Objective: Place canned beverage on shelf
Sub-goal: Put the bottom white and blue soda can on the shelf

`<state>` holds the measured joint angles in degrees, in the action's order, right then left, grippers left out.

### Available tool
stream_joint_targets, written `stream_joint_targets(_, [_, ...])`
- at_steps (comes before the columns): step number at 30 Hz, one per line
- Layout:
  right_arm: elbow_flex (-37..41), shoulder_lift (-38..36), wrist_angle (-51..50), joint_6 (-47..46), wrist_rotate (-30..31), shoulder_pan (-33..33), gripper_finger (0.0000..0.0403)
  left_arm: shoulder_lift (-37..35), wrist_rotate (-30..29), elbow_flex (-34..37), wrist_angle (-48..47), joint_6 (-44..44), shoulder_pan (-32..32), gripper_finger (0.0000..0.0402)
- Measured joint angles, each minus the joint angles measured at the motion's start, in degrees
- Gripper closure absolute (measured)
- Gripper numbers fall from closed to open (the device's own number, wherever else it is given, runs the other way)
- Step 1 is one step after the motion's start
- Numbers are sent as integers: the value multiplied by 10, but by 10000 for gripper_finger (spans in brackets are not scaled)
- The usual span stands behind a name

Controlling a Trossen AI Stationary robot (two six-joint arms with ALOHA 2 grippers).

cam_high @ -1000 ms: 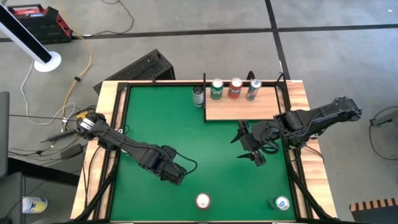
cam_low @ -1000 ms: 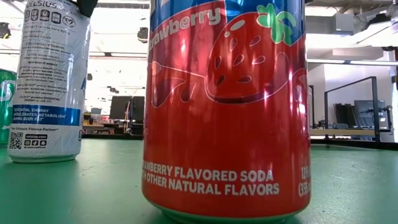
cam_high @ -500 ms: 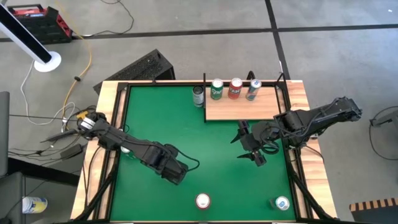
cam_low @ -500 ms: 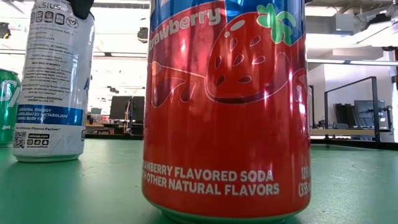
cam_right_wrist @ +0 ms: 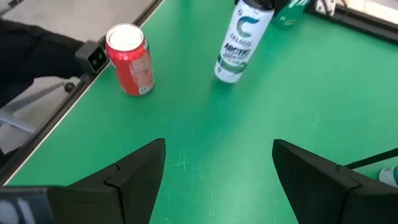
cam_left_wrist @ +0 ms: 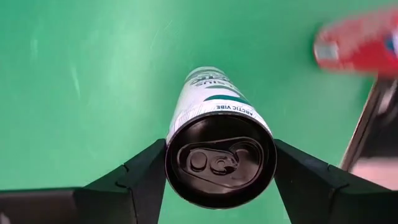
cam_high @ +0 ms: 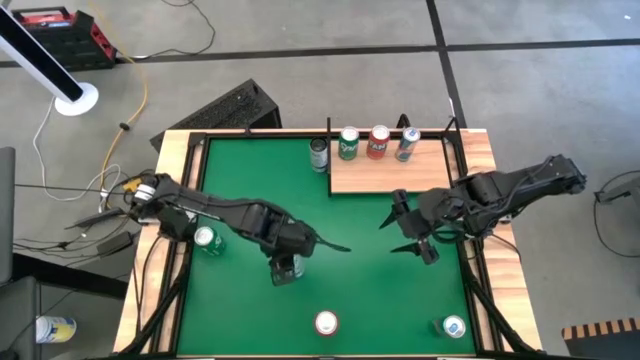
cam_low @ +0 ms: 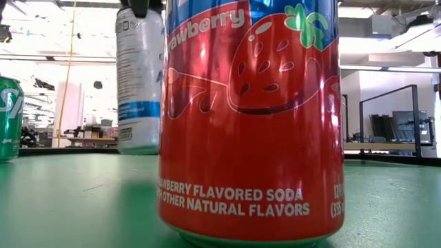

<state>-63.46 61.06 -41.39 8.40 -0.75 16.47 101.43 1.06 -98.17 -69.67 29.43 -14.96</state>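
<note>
Nearest of all, a red can (cam_high: pixel 326 322) of strawberry soda stands at the near edge of the green bench (cam_high: pixel 240 180). One more can (cam_high: pixel 453 326) stands in the near right corner. A bit farther in, the left claw (cam_high: pixel 285 262) is clamped on the top of a tall white can (cam_left_wrist: pixel 217 106), with one finger on each side of it. This can stands straight up, with its long side pointing up and down. I cannot tell if its bottom is touching the bench or is just off it. A green can (cam_high: pixel 206 238) stands to the left of it, close to the left arm. The right claw (cam_high: pixel 408 230) hangs over the right side of the bench with its fingers wide apart, holding nothing. Farther still is the shelf (cam_high: pixel 390 178), a flat wooden board on the far right part of the bench. From the left claw, the shelf lies far and to the right. The right arm is nearer to the shelf, but the left arm has the can, so I think the left arm must carry it that way. Three cans stand in a row along the far edge of the shelf: a green shelf can (cam_high: pixel 349 143), a red shelf can (cam_high: pixel 379 141) and a silver shelf can (cam_high: pixel 407 143). The near part of the shelf is bare. A dark can (cam_high: pixel 319 154) stands on the bench just left of the shelf. That makes eight cans, one shelf and two claws.
</note>
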Motion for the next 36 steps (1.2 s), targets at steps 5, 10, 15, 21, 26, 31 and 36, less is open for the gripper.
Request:
stream_joint_targets(5, [0,-17,0,-6,0,0,83,0,0,-7,7,-293,19,168])
stream_joint_targets(10, [0,-19,0,-32,0,0,83,0,-4,-7,8,-568,25,167])
stream_joint_targets(15, [0,-18,4,-39,2,0,83,0,-18,-7,11,-687,28,158])
stream_joint_targets(21, [0,-18,41,-39,9,-13,83,0,-9,-7,-7,-733,22,159])
stream_joint_targets(26, [0,-17,87,-19,10,-28,83,-1,-7,6,-62,-741,9,159])
stream_joint_targets(31, [0,-11,130,10,9,-44,83,-1,-18,19,-60,-754,-13,159])
stream_joint_targets(36, [0,-7,143,13,9,-64,83,-1,-15,19,-52,-782,-31,159])
